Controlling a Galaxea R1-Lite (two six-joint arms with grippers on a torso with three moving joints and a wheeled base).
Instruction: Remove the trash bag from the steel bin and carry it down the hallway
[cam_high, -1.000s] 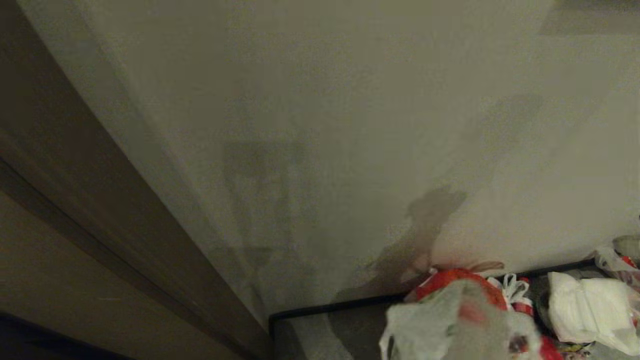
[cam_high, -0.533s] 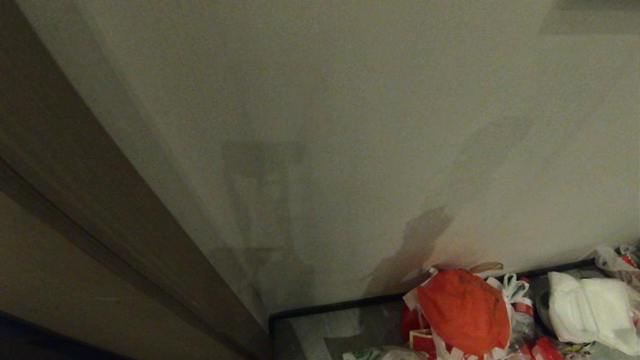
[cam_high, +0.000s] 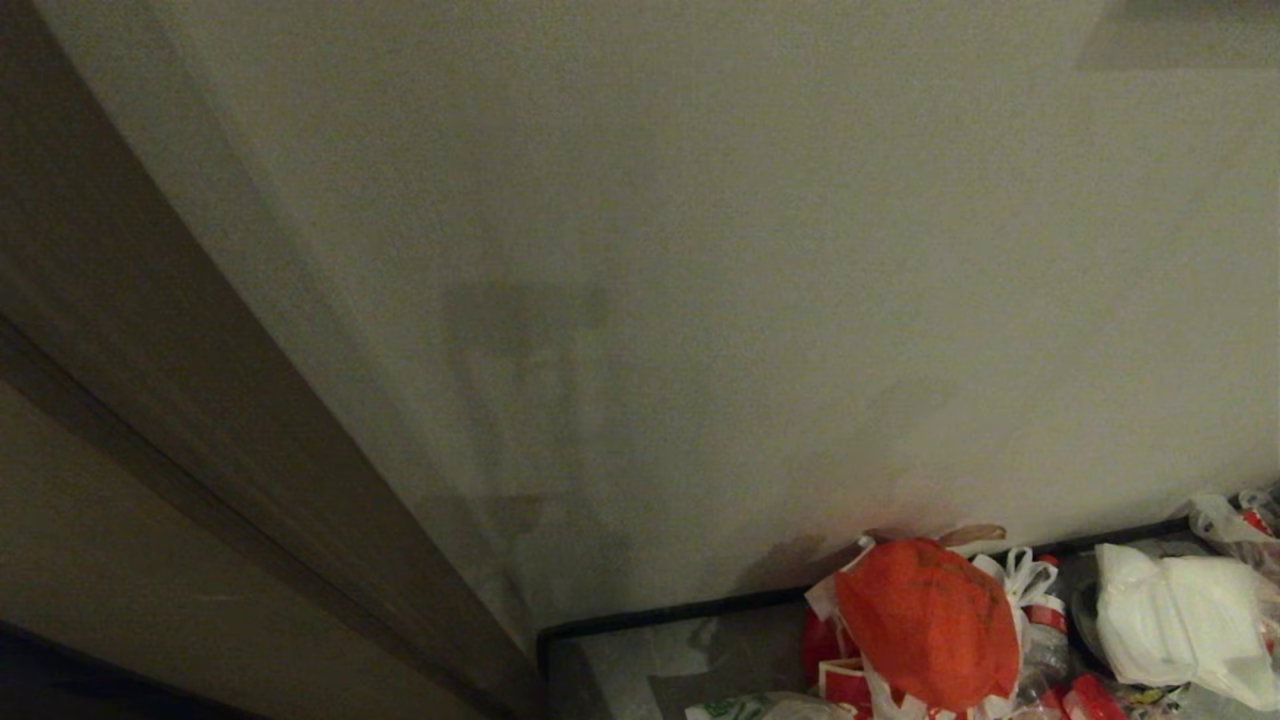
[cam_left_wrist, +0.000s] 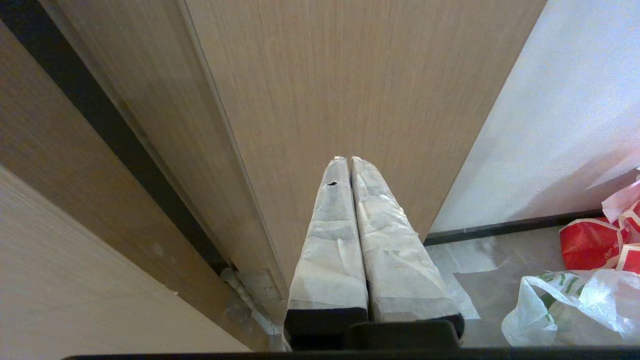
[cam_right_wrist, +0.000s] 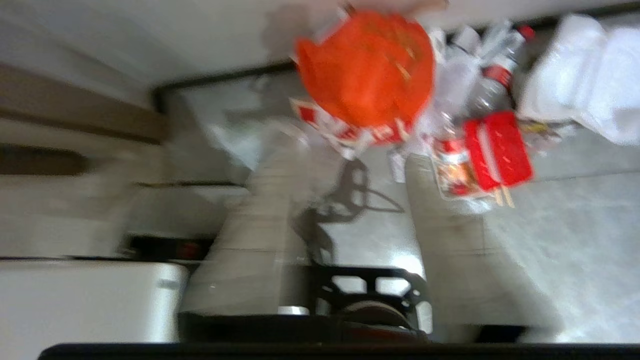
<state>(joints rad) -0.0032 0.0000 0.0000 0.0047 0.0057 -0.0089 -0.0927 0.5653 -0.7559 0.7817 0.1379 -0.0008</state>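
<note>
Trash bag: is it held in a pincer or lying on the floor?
On the floor: the trash bag lies slumped on the tiles; the left pincer is shut on nothing.

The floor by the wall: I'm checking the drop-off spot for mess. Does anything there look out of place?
Yes. Rubbish lies heaped on the tiles against the baseboard rather than in any bin: a red-orange bag, a plastic bottle, a white bundle and a red carton. The trash bag lies slumped on the floor beside them.

Translucent green-printed trash bag (cam_left_wrist: 570, 310) lies crumpled on the hallway floor (cam_left_wrist: 495, 265).
</note>
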